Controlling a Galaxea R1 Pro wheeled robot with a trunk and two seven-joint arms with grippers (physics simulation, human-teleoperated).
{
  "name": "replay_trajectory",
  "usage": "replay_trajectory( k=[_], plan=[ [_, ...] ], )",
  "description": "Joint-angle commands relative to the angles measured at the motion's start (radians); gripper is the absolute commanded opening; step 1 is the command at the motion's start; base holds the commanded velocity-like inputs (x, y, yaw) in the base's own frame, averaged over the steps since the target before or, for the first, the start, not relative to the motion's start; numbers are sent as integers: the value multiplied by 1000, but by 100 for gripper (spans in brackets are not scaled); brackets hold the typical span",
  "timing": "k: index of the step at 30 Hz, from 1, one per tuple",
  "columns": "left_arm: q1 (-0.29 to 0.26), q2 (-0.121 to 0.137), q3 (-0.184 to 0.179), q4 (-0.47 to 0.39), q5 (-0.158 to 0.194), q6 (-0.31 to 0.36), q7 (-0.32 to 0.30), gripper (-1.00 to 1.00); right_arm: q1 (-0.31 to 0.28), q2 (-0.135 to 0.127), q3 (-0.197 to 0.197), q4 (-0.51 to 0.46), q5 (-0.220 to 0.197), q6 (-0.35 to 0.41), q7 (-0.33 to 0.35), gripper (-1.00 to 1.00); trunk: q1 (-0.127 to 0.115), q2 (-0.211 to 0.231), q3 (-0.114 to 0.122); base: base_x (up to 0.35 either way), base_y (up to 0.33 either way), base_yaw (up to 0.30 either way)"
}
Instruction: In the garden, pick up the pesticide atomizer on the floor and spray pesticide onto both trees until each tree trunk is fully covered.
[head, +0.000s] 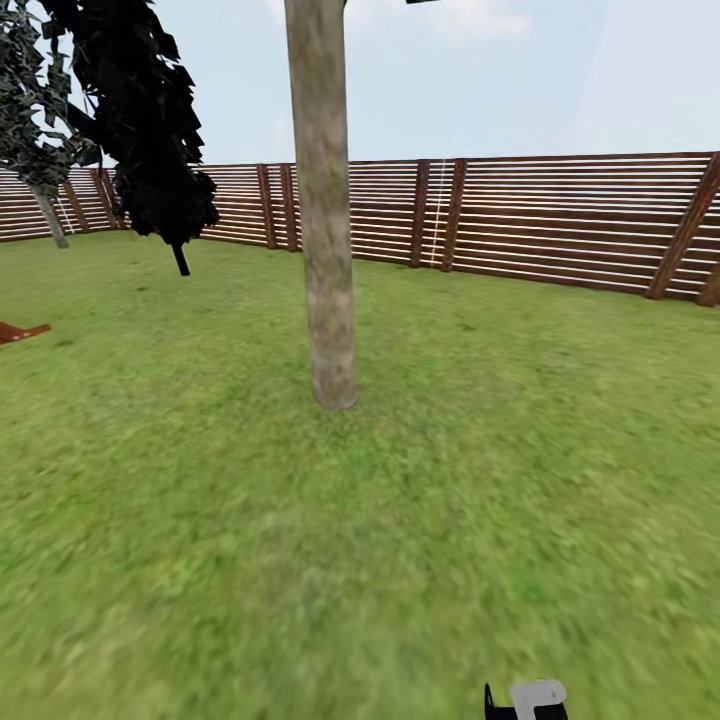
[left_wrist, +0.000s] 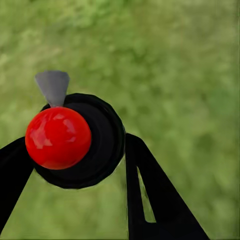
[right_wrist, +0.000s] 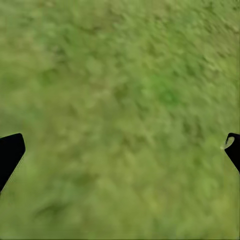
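Left claw (left_wrist: 75, 165) clamps the pesticide atomizer (left_wrist: 75, 140); right claw (right_wrist: 120, 150) spread, empty. Tree trunk (head: 322, 200) some way ahead, atomizer held over the grass.

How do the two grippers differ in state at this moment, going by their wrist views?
The left gripper has its black fingers closed in around the pesticide atomizer, whose red ball and black round body sit between them; the right gripper holds nothing. The left fingers stand close together, while the right fingers are spread wide to opposite edges of the picture. Both hang over blurry green grass.
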Motion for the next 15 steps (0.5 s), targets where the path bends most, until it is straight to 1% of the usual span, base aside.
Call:
replay_trajectory(
  k=[1,4,7,15],
  plan=[
    [0,-1,0,0,0,0,0,-100,0,0,0,0,0,0,0,100,0,0,0,344,0,0],
    [0,-1,0,0,0,0,0,-100,0,1,0,0,0,0,0,100,0,0,0,344,0,18],
    [0,-2,0,0,0,0,0,-100,0,1,0,0,0,0,-1,100,0,0,0,344,0,148],
    [0,-2,0,0,0,0,0,-100,0,1,0,0,0,0,0,100,0,0,0,344,0,7]
  ],
)
